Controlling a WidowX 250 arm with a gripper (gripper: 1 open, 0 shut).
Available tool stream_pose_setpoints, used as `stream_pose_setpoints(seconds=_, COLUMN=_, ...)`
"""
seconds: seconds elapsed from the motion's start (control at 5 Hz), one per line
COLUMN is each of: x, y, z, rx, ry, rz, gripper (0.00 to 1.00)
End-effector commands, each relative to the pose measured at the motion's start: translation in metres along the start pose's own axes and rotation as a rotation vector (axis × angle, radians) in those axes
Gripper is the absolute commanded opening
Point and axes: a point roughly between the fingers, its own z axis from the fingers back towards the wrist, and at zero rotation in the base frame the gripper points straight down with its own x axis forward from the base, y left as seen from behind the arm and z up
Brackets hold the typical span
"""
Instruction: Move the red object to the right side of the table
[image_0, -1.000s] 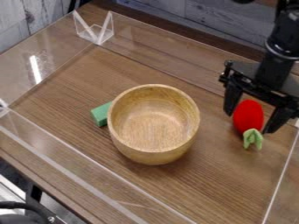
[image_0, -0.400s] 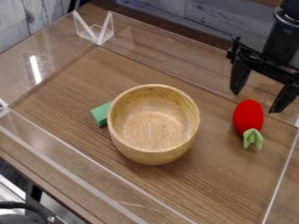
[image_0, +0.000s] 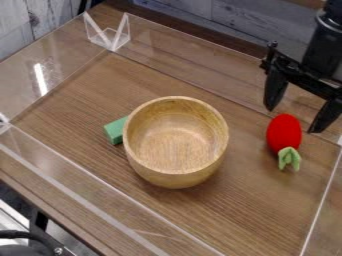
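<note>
The red object (image_0: 283, 132), a small rounded strawberry-like toy with a green leafy end (image_0: 289, 157), lies on the brown wood-grain table (image_0: 94, 100) near its right acrylic wall. My gripper (image_0: 298, 112) hangs just above and behind the toy, open, black fingers (image_0: 274, 97) spread wide with nothing between them. It does not touch the toy.
A large wooden bowl (image_0: 175, 140) stands in the middle of the table, with a flat green wedge block (image_0: 118, 129) peeking out at its left. Low clear acrylic walls enclose the tabletop, and a clear bracket (image_0: 107, 33) stands at the back left corner.
One second ago the open fingers straddled the red toy low on the table. The gripper has since lifted clear of it, leaving the toy lying where it was.
</note>
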Motion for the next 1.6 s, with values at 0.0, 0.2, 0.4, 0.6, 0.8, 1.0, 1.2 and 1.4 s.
stream_pose_setpoints(seconds=0.0, x=0.022, y=0.012, z=-0.011, rx=-0.013, ry=-0.024, rz=-0.027, gripper=1.00)
stream_pose_setpoints(seconds=0.2, x=0.035, y=0.006, z=-0.023, rx=-0.015, ry=-0.024, rz=0.000, gripper=1.00)
stream_pose_setpoints(seconds=0.4, x=0.044, y=-0.005, z=-0.032, rx=-0.017, ry=-0.030, rz=0.013, gripper=1.00)
stream_pose_setpoints(seconds=0.6, x=0.053, y=-0.007, z=-0.030, rx=-0.015, ry=-0.042, rz=0.024, gripper=1.00)
stream_pose_setpoints(seconds=0.8, x=0.058, y=-0.003, z=-0.030, rx=-0.014, ry=-0.038, rz=0.052, gripper=1.00)
stream_pose_setpoints(seconds=1.0, x=0.057, y=-0.007, z=-0.038, rx=-0.014, ry=-0.029, rz=0.090, gripper=1.00)
stream_pose_setpoints(seconds=1.2, x=0.058, y=-0.010, z=-0.044, rx=-0.016, ry=-0.025, rz=0.128, gripper=1.00)
stream_pose_setpoints(seconds=1.4, x=0.063, y=0.008, z=-0.049, rx=-0.017, ry=-0.027, rz=0.120, gripper=1.00)
